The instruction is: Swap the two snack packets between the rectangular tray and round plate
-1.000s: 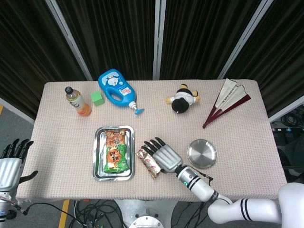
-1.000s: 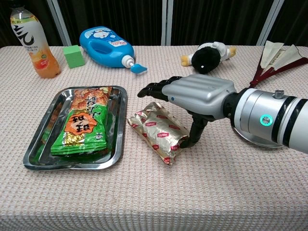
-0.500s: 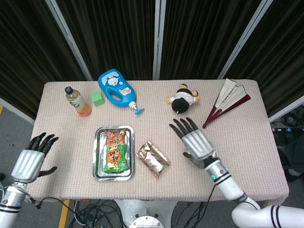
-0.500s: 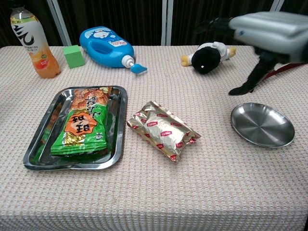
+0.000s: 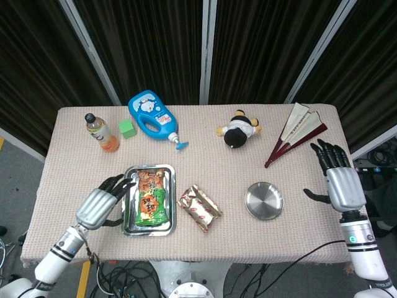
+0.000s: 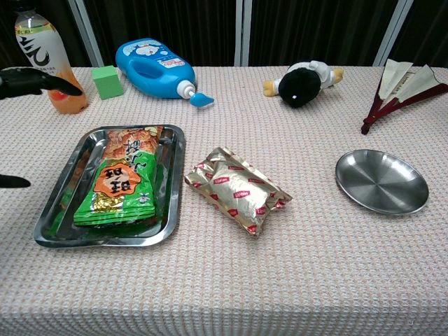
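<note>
Beside the left rim of the rectangular tray (image 5: 129,227), the left hand (image 5: 99,206) hovers with fingers spread, holding nothing, fingertips reaching the tray's upper left corner. On that tray lies the green snack packet (image 5: 151,197). Just to the tray's right, on bare tablecloth, sits the gold snack packet (image 5: 200,208), with open cloth between it and the round plate (image 5: 263,200). Over the table's right edge, the right hand (image 5: 338,180) hangs released, fingers apart, near the folded fan (image 5: 296,132)
</note>
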You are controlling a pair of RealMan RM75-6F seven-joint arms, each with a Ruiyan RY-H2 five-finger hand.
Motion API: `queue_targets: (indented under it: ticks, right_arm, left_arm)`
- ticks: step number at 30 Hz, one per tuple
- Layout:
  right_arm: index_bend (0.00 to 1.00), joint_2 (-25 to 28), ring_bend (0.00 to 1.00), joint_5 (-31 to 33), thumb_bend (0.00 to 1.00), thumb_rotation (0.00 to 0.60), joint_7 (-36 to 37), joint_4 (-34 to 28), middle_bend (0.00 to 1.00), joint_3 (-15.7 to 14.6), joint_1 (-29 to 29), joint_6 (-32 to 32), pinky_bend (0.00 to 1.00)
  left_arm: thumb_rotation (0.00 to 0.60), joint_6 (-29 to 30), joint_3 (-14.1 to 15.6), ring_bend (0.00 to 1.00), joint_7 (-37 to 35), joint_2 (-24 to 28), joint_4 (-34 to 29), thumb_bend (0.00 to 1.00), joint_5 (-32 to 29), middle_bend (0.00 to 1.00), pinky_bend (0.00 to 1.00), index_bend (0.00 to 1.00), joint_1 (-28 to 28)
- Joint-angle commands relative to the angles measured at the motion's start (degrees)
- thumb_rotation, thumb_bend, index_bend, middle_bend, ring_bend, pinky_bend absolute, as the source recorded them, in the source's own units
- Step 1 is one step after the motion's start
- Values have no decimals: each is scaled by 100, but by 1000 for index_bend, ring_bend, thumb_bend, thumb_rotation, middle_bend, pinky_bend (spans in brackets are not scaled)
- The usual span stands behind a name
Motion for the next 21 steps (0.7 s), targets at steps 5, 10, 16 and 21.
queue_targets:
  ticks: [5, 10, 16, 21]
  right_arm:
    - [0, 51, 0, 19, 0, 600, 342, 352, 0, 11, -248, 20, 0]
    - [0, 27, 0, 19, 0, 600, 449, 484, 0, 35, -290, -60, 0]
    - [0, 23, 0, -53, 0, 600, 567, 631, 0, 69, -334, -97, 0]
    - [0, 4, 0, -90, 0, 600, 685, 716, 0, 118, -361, -114, 0]
  left_arm:
    - [600, -898, -321, 0, 337, -529, 91, 0, -741, 26, 121, 82, -669]
    - [600, -1397, -436, 0, 541, -724, 292, 0, -1375, 0, 100, 66, -982]
    - [600, -1702, -466, 0, 709, -787, 434, 0, -2024, 0, 96, 57, -1201]
    - [600, -1874, -426, 0, 783, -822, 547, 0, -2330, 0, 96, 55, -1373]
